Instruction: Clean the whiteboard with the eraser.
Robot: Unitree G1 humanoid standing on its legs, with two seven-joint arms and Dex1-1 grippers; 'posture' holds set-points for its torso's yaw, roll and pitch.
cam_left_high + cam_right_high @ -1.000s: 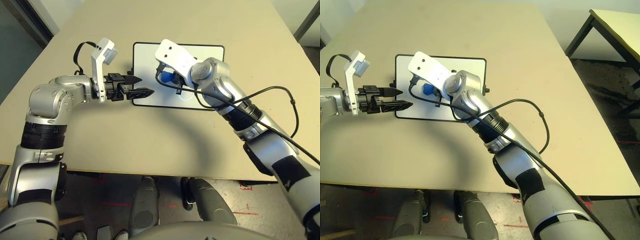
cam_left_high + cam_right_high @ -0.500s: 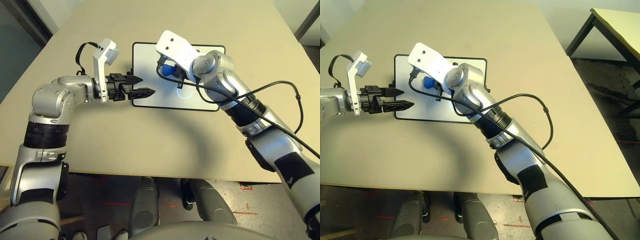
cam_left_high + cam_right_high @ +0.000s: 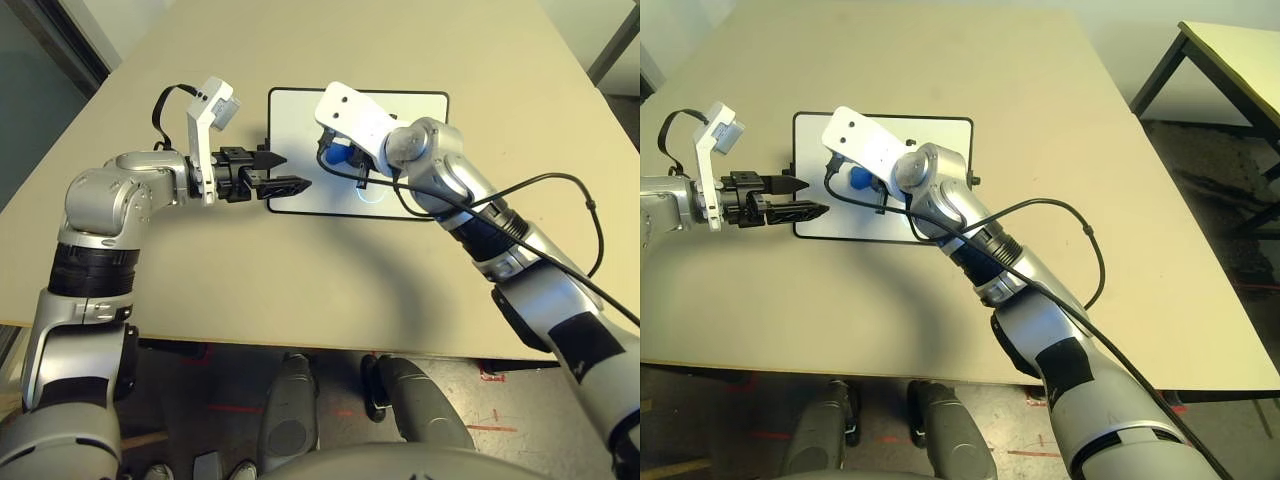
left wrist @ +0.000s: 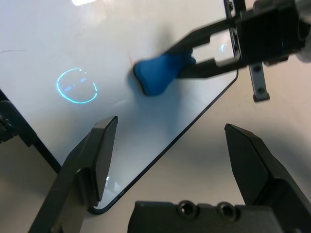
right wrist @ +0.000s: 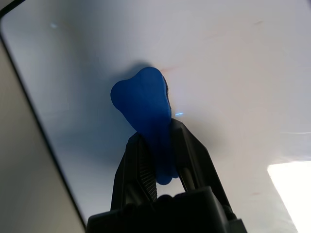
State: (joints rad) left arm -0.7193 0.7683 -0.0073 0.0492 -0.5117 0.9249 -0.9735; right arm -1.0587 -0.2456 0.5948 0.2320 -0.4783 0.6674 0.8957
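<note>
The whiteboard [image 3: 295, 115] lies flat on the tan table, white with a thin black frame. My right gripper [image 3: 338, 157] is over the board's left half, shut on the waist of the blue eraser [image 3: 341, 152]. The eraser's broad end [image 5: 141, 99] presses on the board surface, with a faint reddish smear beside it. My left gripper [image 3: 287, 172] stands open at the board's near left corner, its fingers [image 4: 99, 150] either side of that corner and nothing between them. From the left wrist view the eraser [image 4: 158, 73] shows in the right gripper's black fingers.
A pale blue ring of light [image 4: 77, 86] lies on the board near the eraser. A black cable [image 3: 560, 185] loops from my right forearm over the table. The table's near edge [image 3: 300, 345] runs below both arms. Another table [image 3: 1230, 50] stands off to the right.
The right gripper pushed the eraser a little toward the board's far edge, then drew it back to about where it started. The left gripper has barely moved.
</note>
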